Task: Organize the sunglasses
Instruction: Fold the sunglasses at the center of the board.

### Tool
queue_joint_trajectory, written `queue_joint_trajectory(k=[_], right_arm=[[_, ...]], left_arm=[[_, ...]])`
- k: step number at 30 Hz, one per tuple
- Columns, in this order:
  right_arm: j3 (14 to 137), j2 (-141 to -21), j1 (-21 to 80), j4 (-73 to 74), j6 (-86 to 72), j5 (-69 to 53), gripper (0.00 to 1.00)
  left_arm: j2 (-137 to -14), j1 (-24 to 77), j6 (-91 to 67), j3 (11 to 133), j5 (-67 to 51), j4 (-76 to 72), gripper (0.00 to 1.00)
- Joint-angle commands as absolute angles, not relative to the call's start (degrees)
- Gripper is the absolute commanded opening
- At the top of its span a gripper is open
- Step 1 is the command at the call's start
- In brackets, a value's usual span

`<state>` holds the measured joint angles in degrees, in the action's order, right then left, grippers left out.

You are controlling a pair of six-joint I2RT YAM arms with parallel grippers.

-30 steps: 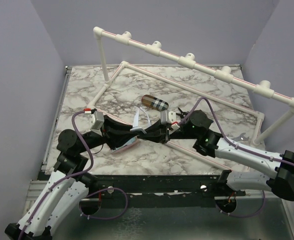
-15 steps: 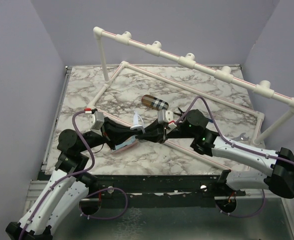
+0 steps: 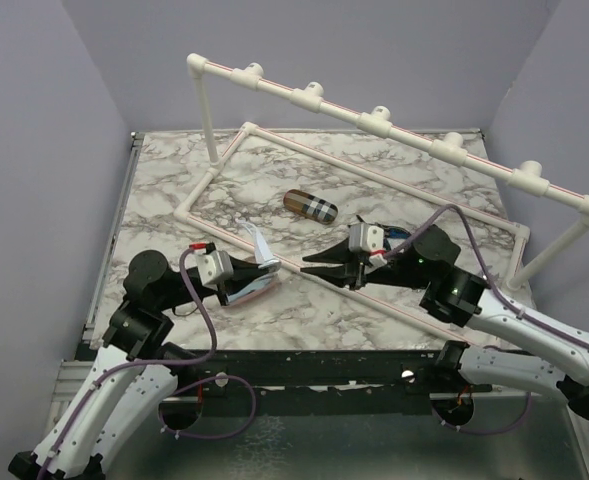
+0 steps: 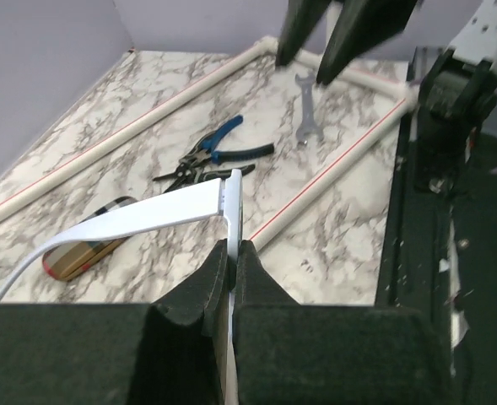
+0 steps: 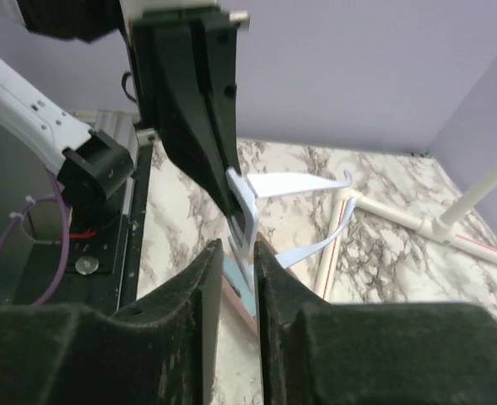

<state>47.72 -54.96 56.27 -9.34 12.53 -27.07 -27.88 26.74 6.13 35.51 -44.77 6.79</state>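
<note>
A pair of sunglasses (image 3: 261, 246) with a pale blue frame hangs well above the table, left of centre. My left gripper (image 3: 252, 268) is shut on the frame's edge (image 4: 231, 221), and one temple arm (image 4: 147, 216) sticks out to the left. In the right wrist view the sunglasses (image 5: 261, 196) hang just beyond my right gripper (image 5: 234, 251). That gripper is open with nothing between its fingers, and it (image 3: 312, 268) stands a short way right of the glasses. An open pink case (image 3: 252, 292) lies under the glasses.
A brown plaid case (image 3: 309, 205) lies behind the grippers. Black-and-blue pliers (image 4: 218, 152) and a small wrench (image 4: 305, 118) lie on the marble farther right. A white pipe rack (image 3: 374, 120) spans the back, and its base pipe (image 3: 394, 305) runs across the table under my right arm.
My right gripper opened, let go of the sunglasses and drew back to the right. My left gripper shut on the frame and lowered the sunglasses a little, over the pink case.
</note>
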Motion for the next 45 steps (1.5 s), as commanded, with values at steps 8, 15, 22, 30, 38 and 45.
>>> queue_joint_trajectory(k=[8,15,22,30,38,45], right_arm=[[62.4,-74.7,56.6,-14.4,14.3,-34.4,0.0],[61.8,-85.0,56.3,-19.6,12.3,-34.4,0.01],[57.5,-87.7,54.0,-22.0,5.0,-37.3,0.0],[49.4,-84.4,43.8,-28.8,-7.5,-31.3,0.01],[61.2,-97.7,48.9,-33.7,-9.7,-35.3,0.0],[59.2,-98.5,49.7,-56.9,-21.7,-54.5,0.01]], left_arm=[[-27.2,26.8,44.2,40.7,-49.6,27.8,0.0],[-25.0,26.8,48.2,44.3,-51.1,34.0,0.0],[-24.7,26.8,42.1,46.3,-52.5,33.3,0.0],[-24.2,26.8,30.5,45.5,-50.7,29.4,0.0],[-25.8,26.8,3.2,43.8,-43.9,16.0,0.0],[-27.2,26.8,-7.5,44.8,-37.3,12.5,0.0]])
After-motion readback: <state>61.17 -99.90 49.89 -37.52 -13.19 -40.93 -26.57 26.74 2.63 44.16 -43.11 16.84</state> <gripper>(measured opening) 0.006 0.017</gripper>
